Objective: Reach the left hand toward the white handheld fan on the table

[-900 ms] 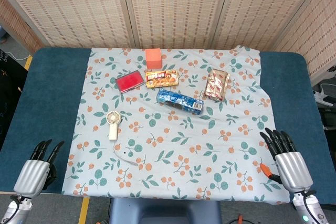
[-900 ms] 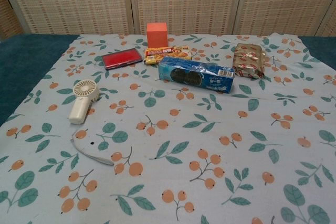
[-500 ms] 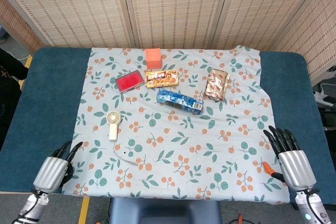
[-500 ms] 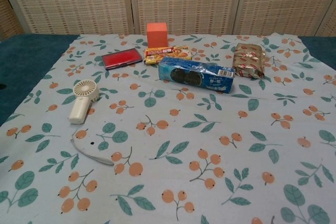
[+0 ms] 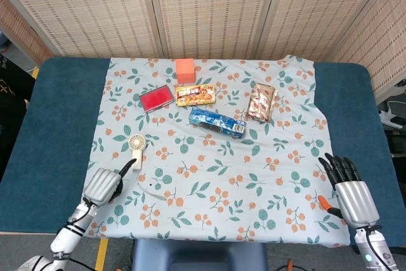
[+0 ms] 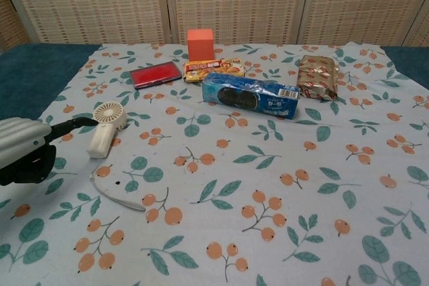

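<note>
The white handheld fan lies flat on the floral cloth at the left, round head toward the back, and a white wrist cord trails from its handle. My left hand hovers just near-left of the fan, holding nothing, its dark fingertips close to the handle. Whether they touch it I cannot tell. My right hand stays at the table's near right corner, fingers straight and spread, holding nothing. The chest view does not show it.
Behind the fan lie a red flat case, an orange cube, a yellow snack box, a blue cookie pack and a shiny wrapped pack. A bamboo screen stands behind the blue table.
My left hand has travelled from the table's near left corner inward and forward to the fan, now showing in the chest view. The right hand barely shifted. The objects stayed put.
</note>
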